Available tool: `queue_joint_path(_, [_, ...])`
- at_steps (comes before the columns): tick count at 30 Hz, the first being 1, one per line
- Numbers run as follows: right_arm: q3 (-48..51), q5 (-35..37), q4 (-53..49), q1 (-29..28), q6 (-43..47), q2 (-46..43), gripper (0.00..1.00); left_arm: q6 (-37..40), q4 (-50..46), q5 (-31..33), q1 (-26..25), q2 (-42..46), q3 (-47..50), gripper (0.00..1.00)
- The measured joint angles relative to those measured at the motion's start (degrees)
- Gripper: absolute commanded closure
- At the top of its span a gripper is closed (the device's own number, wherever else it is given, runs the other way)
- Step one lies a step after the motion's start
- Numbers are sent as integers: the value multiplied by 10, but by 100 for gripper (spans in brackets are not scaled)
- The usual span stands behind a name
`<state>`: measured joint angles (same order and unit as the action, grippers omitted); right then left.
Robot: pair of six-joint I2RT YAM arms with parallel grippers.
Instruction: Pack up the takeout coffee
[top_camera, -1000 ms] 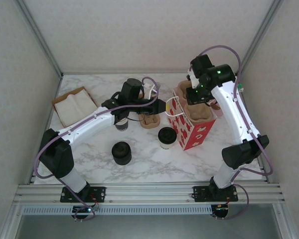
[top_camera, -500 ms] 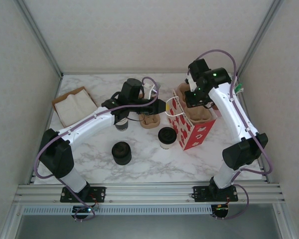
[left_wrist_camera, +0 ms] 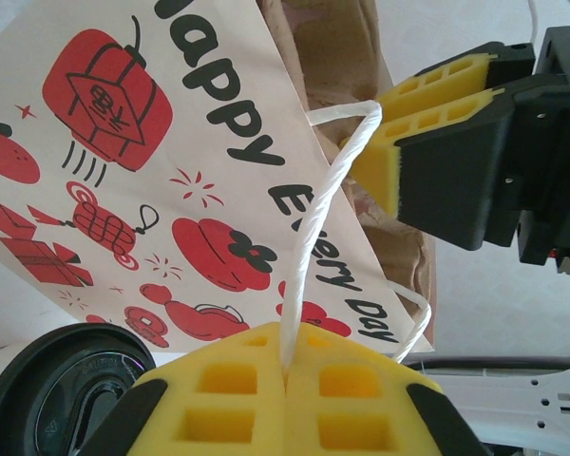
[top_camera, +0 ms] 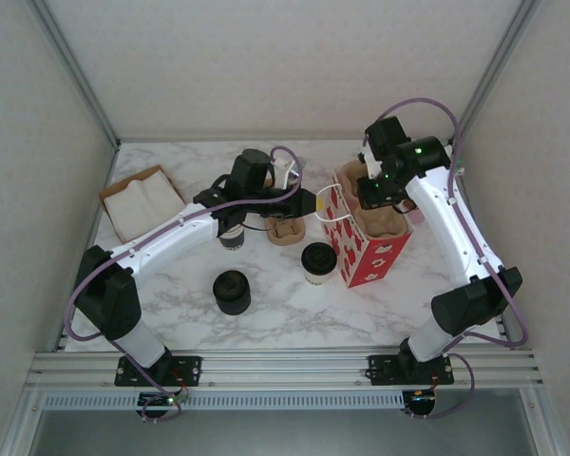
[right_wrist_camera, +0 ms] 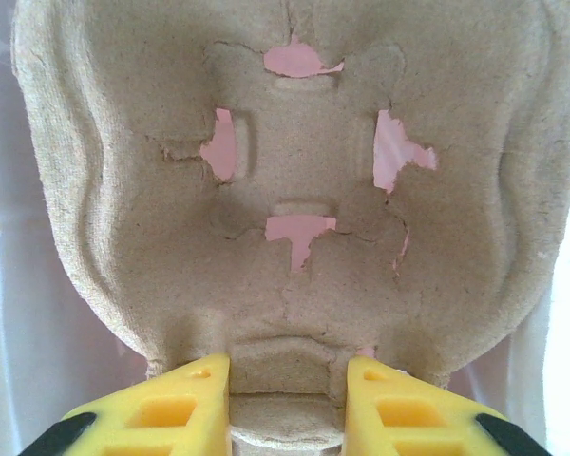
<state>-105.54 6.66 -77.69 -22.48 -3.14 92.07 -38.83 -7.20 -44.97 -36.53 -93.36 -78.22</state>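
- While the left arm keeps the pose it had a second ago, the right arm's elbow has swung out toward 4 o'clock, and its wrist has shifted slightly toward 6 o'clock above the bag.
- The left gripper has its jaws pressed together on the bag's white string handle, at the bag's 10 o'clock edge.
- The right gripper pinches a tab of the pulp carrier between its yellow pads, and the carrier stands in the bag's open mouth.
- The takeout coffee stands upright on the marble table, just beside the bag at its 8 o'clock. It is outside the bag, has not moved, and no gripper touches it.
- The black lid stack sits at the coffee's 8 o'clock, apart from it and also unmoved.
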Motion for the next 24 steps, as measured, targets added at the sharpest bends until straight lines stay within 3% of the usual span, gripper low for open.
queue_joint_path(24, [70,11,33,0,-10,0,73,-3,0,11,0,0,0,100])
